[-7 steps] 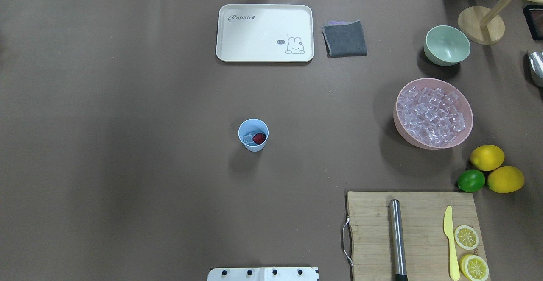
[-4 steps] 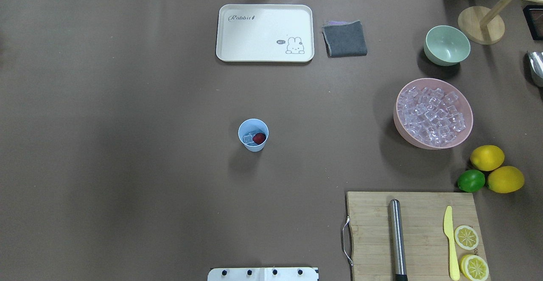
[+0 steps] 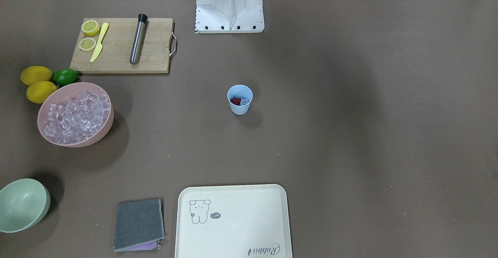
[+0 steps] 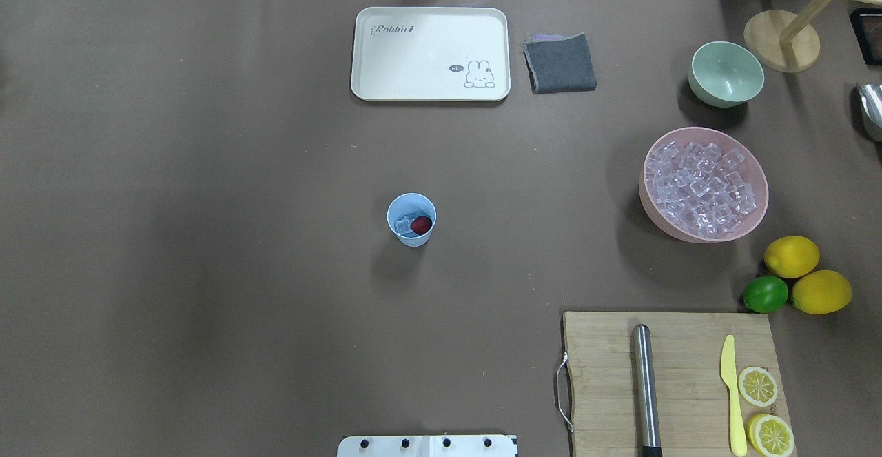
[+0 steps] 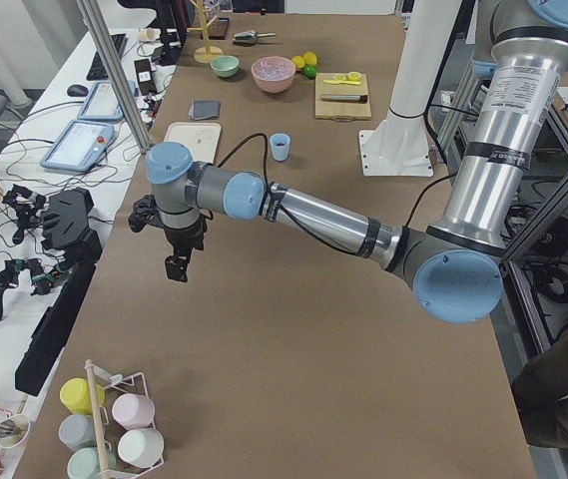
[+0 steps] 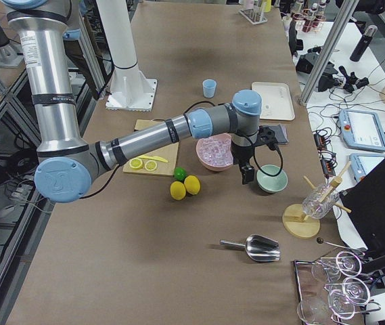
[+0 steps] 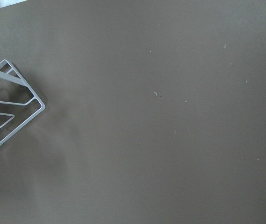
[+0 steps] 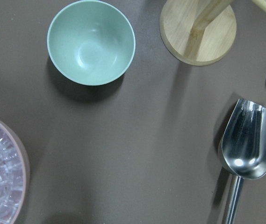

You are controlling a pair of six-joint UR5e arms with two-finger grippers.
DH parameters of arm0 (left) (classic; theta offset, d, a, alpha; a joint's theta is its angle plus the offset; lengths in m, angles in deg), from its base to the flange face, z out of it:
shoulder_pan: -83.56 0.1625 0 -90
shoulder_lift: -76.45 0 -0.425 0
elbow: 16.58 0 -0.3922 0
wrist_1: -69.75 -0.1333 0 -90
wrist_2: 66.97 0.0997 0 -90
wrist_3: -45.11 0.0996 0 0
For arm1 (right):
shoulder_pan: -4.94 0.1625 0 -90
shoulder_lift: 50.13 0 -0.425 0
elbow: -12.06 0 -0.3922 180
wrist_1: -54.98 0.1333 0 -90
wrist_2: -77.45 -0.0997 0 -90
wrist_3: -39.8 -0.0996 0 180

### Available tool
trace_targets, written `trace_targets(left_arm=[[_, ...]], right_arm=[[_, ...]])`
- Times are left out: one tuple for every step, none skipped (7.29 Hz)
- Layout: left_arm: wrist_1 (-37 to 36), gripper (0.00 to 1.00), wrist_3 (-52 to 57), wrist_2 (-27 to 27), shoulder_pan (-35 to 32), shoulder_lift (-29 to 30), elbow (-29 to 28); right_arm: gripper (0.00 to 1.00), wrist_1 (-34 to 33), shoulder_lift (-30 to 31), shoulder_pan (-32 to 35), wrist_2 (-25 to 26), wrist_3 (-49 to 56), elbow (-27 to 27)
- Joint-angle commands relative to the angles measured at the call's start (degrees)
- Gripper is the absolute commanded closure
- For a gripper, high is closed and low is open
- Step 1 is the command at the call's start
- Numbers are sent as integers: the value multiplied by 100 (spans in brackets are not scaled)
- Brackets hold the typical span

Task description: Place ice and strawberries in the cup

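The light-blue cup point(image 4: 411, 219) stands upright in the middle of the table, also seen in the front view point(image 3: 239, 99). Inside it lie the red strawberry point(image 4: 421, 224) and ice cubes point(image 4: 403, 223). More ice point(image 4: 704, 188) fills the pink bowl point(image 4: 653, 214) at the right. My left gripper point(image 5: 175, 269) hangs over bare table far to the left of the cup, and only the left side view shows it. My right gripper point(image 6: 247, 177) hovers to the right of the pink bowl and the green bowl point(image 6: 272, 179), seen only in the right side view. I cannot tell if either is open or shut.
A cream tray point(image 4: 431, 54) and a grey cloth point(image 4: 559, 63) lie at the far side. A cutting board point(image 4: 679, 381) carries a steel muddler, a yellow knife and lemon slices; lemons and a lime point(image 4: 765, 293) sit beside it. A metal scoop point(image 8: 245, 149) and a wooden stand point(image 8: 199, 32) are at the right end.
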Motion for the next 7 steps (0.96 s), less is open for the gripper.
trace_targets(left_arm=[[127, 2, 12, 5, 58, 8, -259], [127, 2, -6, 5, 58, 0, -260], [127, 2, -15, 13, 66, -18, -277], [127, 2, -23, 83, 67, -27, -277], [127, 2, -41, 75, 67, -53, -286], [127, 2, -32, 75, 75, -45, -356], [136, 2, -24, 84, 110, -53, -356]], right_arm=[[0, 0, -15, -6, -8, 0, -21], [0, 0, 3, -6, -16, 0, -65], [0, 0, 47, -6, -8, 0, -100], [0, 0, 64, -6, -8, 0, -101], [0, 0, 82, -6, -8, 0, -101], [0, 0, 82, -6, 27, 0, -101], [0, 0, 82, -6, 36, 0, -109]])
